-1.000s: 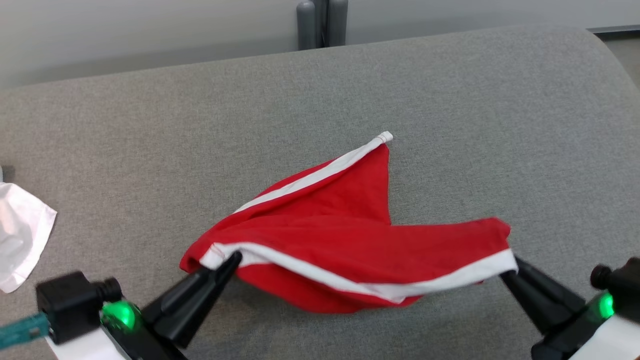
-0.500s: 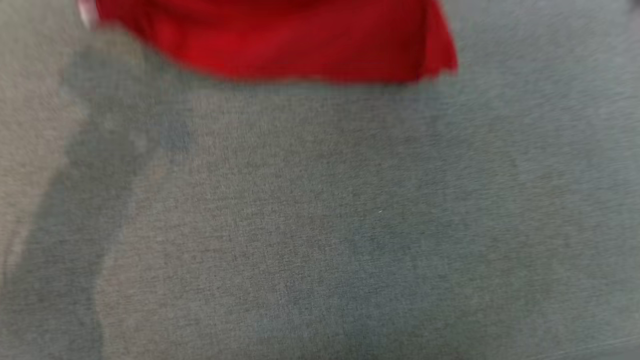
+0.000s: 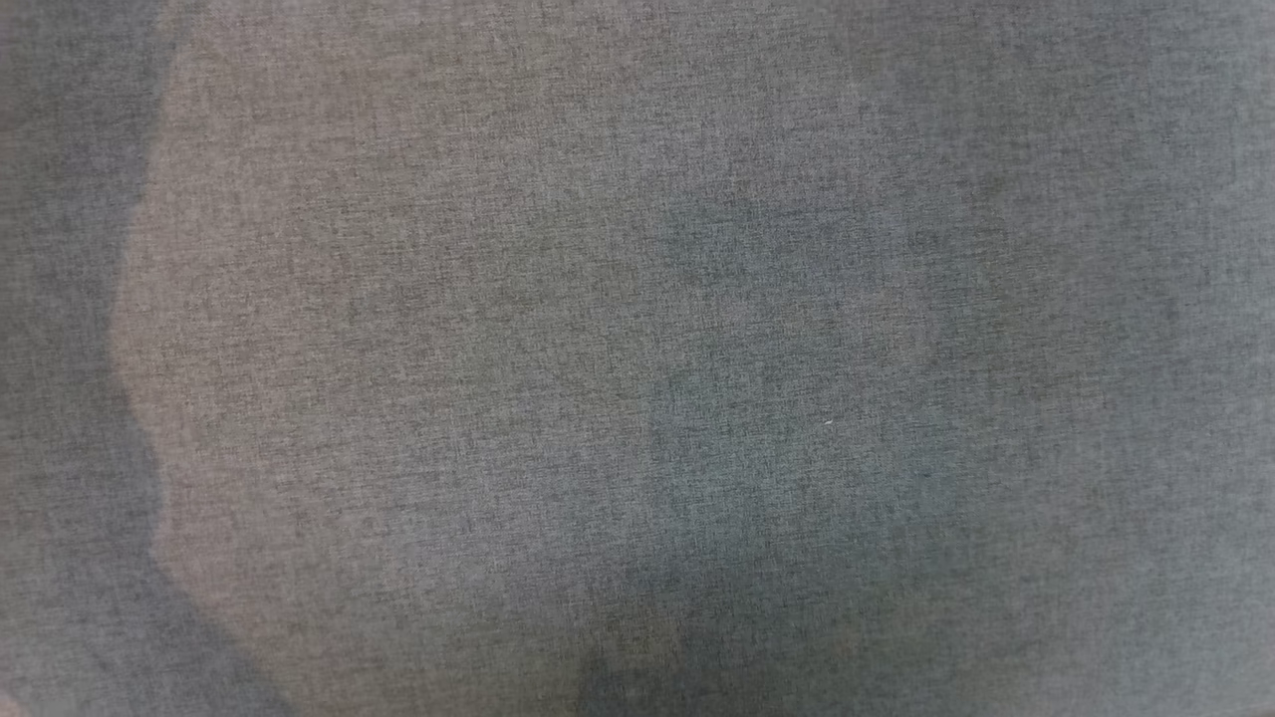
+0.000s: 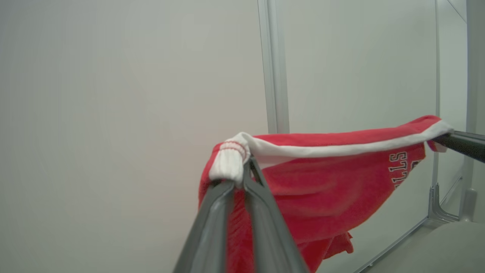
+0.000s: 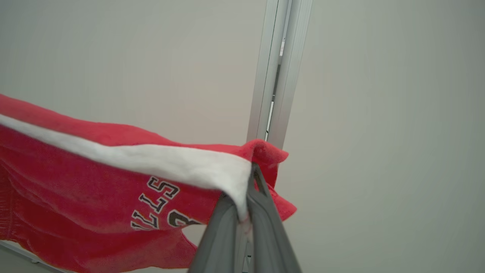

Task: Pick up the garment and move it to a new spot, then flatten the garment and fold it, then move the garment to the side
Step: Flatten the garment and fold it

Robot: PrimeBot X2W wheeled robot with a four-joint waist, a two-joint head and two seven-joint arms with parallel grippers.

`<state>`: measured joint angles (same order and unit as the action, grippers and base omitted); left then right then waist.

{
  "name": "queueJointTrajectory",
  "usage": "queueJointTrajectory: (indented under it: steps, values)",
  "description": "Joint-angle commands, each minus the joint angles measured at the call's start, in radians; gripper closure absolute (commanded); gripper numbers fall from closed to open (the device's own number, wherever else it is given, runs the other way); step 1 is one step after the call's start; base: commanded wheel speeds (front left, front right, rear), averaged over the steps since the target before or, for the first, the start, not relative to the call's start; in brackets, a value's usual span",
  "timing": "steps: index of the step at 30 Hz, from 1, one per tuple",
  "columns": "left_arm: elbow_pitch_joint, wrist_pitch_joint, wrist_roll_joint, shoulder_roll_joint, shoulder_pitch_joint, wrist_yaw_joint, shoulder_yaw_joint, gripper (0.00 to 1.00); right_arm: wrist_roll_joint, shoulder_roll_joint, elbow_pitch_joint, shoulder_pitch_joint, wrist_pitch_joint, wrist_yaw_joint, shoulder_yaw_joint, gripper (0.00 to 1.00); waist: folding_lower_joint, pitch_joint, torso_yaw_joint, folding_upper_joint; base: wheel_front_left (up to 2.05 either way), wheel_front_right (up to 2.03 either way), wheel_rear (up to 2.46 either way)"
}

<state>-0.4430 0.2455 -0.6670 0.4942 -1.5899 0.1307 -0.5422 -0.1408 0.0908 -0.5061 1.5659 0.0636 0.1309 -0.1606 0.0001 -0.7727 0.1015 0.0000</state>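
The left tool [image 4: 246,168] and right tool [image 5: 253,172] each pinch the white edge of the soft red garment [image 4: 322,182], stretched in open air.

The garment [image 5: 94,197] runs off the right wrist view's left edge; its lettering [image 5: 155,204] is only partly readable.

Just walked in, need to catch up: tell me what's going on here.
The robot holds a red garment with white trim in the air, stretched between both arms. The left gripper is shut on one end of its white band, the right gripper on the other. Folding has not begun.
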Motion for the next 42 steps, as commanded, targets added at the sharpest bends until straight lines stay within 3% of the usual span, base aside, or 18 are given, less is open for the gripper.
queueJointTrajectory:
  steps: [1, 4, 8, 14, 20, 21, 25, 31, 36, 39, 42]
  values:
    - [-0.019, 0.010, -0.013, 0.013, 0.030, -0.001, -0.019, 1.00, 0.000, 0.015, -0.029, -0.054, 0.010, 0.000, -0.024, 1.00, -0.0001, -0.004, 0.002, 0.0000, 0.00, 0.00, 0.00]
    - [-0.016, 0.020, -0.063, 0.032, 0.113, 0.000, -0.041, 1.00, -0.039, 0.048, -0.069, -0.161, 0.042, 0.000, -0.096, 1.00, -0.0001, -0.007, 0.007, 0.0000, 0.00, 0.00, 0.00]
    - [0.062, 0.020, -0.105, 0.068, 0.338, -0.001, -0.032, 1.00, -0.103, 0.117, -0.074, -0.355, 0.082, -0.001, -0.176, 1.00, -0.0001, 0.023, -0.002, 0.0000, 0.00, 0.00, 0.00]
    - [0.209, 0.021, -0.055, 0.084, 0.737, -0.001, -0.026, 1.00, -0.164, 0.260, 0.037, -0.703, 0.113, -0.003, -0.248, 1.00, -0.0001, 0.158, -0.037, 0.0000, 0.00, 0.00, 0.00]
    - [0.328, 0.021, -0.023, 0.004, 1.177, -0.002, -0.008, 1.00, -0.178, 0.360, 0.276, -1.142, 0.092, -0.003, -0.174, 1.00, -0.0001, 0.348, -0.052, 0.0000, 0.00, 0.00, 0.00]
    - [0.328, 0.021, -0.023, 0.004, 1.177, -0.002, -0.008, 1.00, -0.178, 0.360, 0.276, -1.142, 0.092, -0.003, -0.174, 1.00, -0.0001, 0.348, -0.052, 0.0000, 0.00, 0.00, 0.00]
    - [0.413, 0.021, -0.008, -0.052, 1.439, -0.043, -0.001, 1.00, -0.154, 0.392, 0.444, -1.453, 0.035, -0.002, -0.134, 1.00, -0.0001, 0.446, -0.048, 0.0000, 0.00, 0.00, 0.00]
    - [0.516, 0.021, -0.069, -0.116, 1.727, -0.096, 0.028, 1.00, -0.129, 0.360, 0.636, -1.835, -0.083, -0.004, 0.067, 1.00, -0.0001, 0.503, -0.070, 0.0000, 0.00, 0.00, 0.00]
    - [0.608, -0.008, -0.118, -0.126, 1.756, -0.109, 0.044, 1.00, -0.150, 0.361, 0.783, -1.830, -0.178, -0.003, 0.082, 1.00, -0.0001, 0.446, -0.093, 0.0000, 0.00, 0.00, 0.00]
    - [0.657, -0.098, -0.134, -0.109, 1.644, -0.112, 0.057, 1.00, -0.175, 0.417, 0.820, -1.629, -0.305, -0.001, 0.005, 1.00, -0.0001, 0.373, -0.126, 0.0000, 0.00, 0.00, 0.00]
    - [0.655, -0.172, -0.151, -0.116, 1.537, -0.120, 0.065, 1.00, -0.230, 0.460, 0.773, -1.461, -0.386, 0.000, -0.064, 1.00, -0.0001, 0.338, -0.159, 0.0000, 0.00, 0.00, 0.00]
